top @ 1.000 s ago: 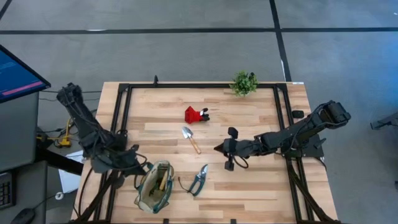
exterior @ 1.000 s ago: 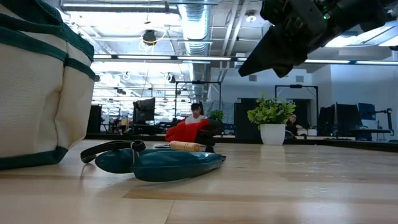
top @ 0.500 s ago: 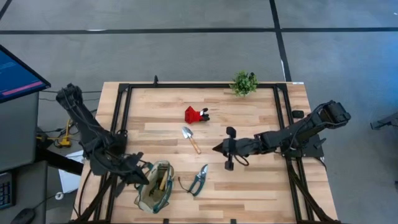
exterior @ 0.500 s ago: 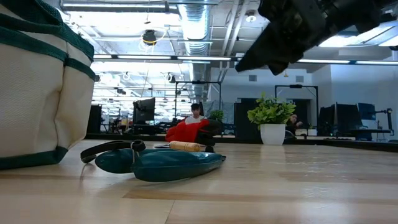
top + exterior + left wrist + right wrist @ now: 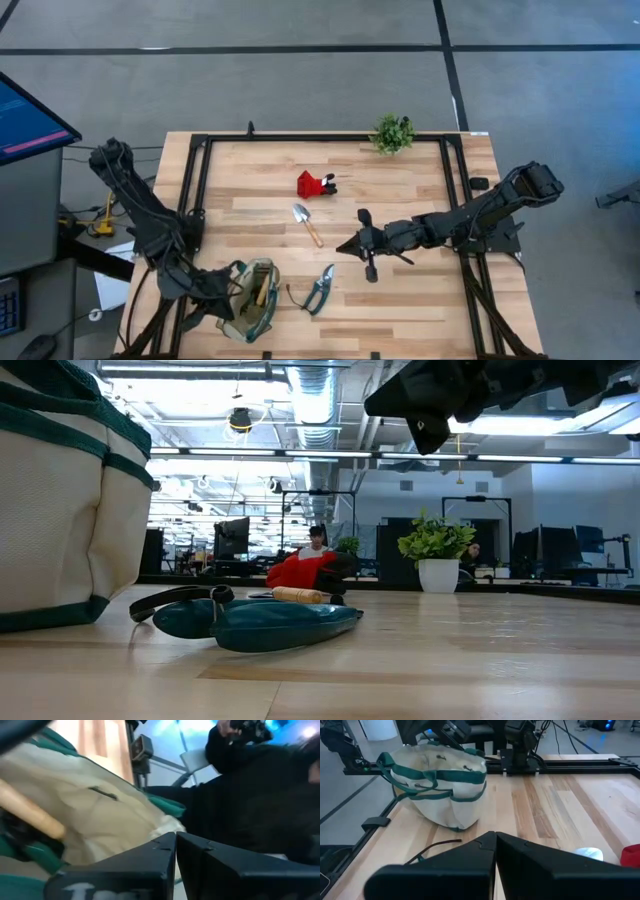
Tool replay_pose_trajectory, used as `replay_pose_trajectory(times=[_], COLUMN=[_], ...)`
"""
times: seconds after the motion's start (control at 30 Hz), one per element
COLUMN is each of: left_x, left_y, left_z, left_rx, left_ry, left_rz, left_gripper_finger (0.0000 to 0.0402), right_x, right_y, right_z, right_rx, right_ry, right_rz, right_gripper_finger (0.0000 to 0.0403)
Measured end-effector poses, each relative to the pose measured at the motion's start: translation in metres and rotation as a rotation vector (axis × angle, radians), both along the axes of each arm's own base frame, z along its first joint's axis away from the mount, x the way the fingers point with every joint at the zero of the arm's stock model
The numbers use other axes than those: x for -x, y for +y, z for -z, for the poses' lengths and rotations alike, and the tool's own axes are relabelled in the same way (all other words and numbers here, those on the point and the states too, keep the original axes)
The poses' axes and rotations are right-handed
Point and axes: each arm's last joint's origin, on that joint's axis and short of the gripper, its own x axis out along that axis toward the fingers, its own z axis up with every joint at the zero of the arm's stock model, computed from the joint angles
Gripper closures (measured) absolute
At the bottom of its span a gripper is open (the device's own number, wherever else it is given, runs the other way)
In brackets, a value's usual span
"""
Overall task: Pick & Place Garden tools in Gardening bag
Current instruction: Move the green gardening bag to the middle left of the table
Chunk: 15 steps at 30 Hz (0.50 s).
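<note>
The tan gardening bag [image 5: 250, 302] with green trim stands near the table's front left; a wooden tool handle [image 5: 30, 812] sticks up inside it. The green-handled pruning shears [image 5: 320, 289] lie flat to its right. A silver trowel [image 5: 307, 224] and the small red-and-black tool [image 5: 315, 185] lie flat at mid-table. My left gripper [image 5: 229, 286] is shut at the bag's left rim [image 5: 160, 827]. My right gripper [image 5: 343, 244] is shut and empty, above the table right of the trowel and beyond the shears. It shows at the top of the low view [image 5: 385, 402]. My left gripper's shut fingers [image 5: 150, 855] slant downward at the bag's left rim, coming from the table's left side. I cannot tell whether they touch the canvas.
A small potted green plant [image 5: 392, 132] stands at the table's far edge. A black frame [image 5: 200, 180] runs along the table's sides. Bare wood lies between the shears and the right arm's base. People sit in the room beyond the table.
My left gripper has moved toward the table's near edge, along the bag's left side. My right gripper has moved a little toward the table's left edge and has risen in the low view, rolling slightly. No tool has moved.
</note>
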Motion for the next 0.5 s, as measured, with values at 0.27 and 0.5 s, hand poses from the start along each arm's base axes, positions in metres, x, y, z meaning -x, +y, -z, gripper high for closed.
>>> replay_pose_trajectory(times=[0.27,0.5], left_x=[0.004,0.006], left_y=[-0.011,-0.010], left_z=[-0.004,-0.003], left_rx=[0.096,0.079], left_ry=[-0.003,0.012], left_rz=[0.090,0.046], left_gripper_finger=[0.0400,0.0400], right_x=[0.000,0.000], right_y=[0.000,0.000], right_z=[0.000,0.000], right_rx=[-0.027,-0.026], right_ry=[0.002,-0.001], right_rz=[0.004,0.016], right_gripper_finger=[0.0403,0.0403])
